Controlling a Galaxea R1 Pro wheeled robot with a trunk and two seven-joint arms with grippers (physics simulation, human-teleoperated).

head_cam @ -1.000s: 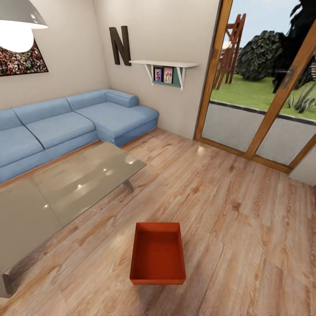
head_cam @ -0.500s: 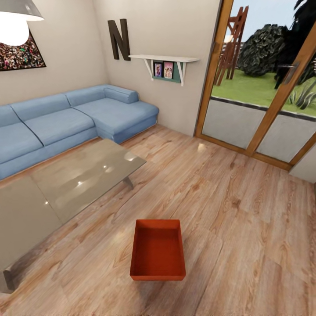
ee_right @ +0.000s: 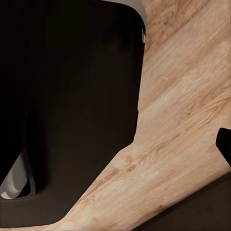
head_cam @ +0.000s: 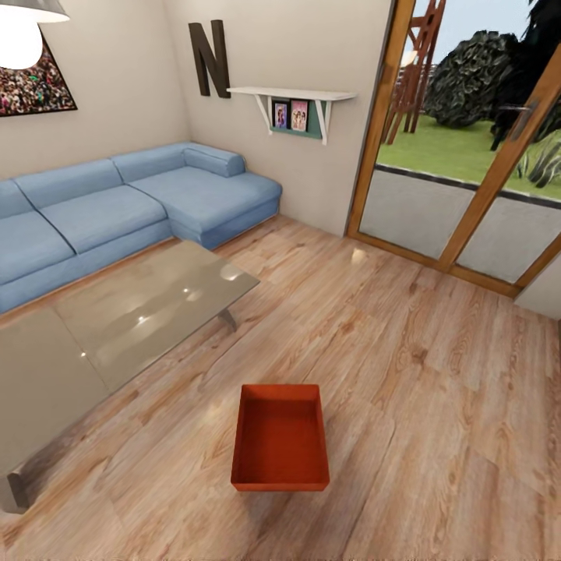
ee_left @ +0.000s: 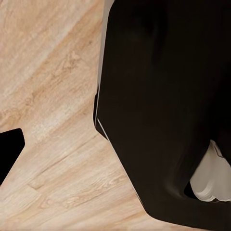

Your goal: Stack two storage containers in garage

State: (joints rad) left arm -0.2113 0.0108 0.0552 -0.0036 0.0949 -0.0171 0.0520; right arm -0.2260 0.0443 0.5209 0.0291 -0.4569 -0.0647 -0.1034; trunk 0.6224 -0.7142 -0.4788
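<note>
Ahead of me on the head camera, one orange-red bin point(head_cam: 280, 440) sits upright and empty on the plank floor point(head_cam: 421, 389) of the living room, low in the middle of the picture, apart from everything else. A glass table point(head_cam: 117, 327) stands to its left, nearer the blue sofa point(head_cam: 132, 210) that runs along the far wall and turns the corner. Above the sofa I see a large dark letter N point(head_cam: 209, 58) and a white shelf point(head_cam: 300, 95) holding small pictures. Wood-framed glass doors point(head_cam: 467, 171) fill the right side, with grass beyond.

On the left wrist camera, dark robot bodywork point(ee_left: 168, 106) blocks most of the frame, with plank floor beside it. I cannot tell whether that claw is released or clenched.

On the right wrist camera I get much the same: dark bodywork point(ee_right: 67, 106) over light planks, and I cannot tell the claw's state there either.
</note>
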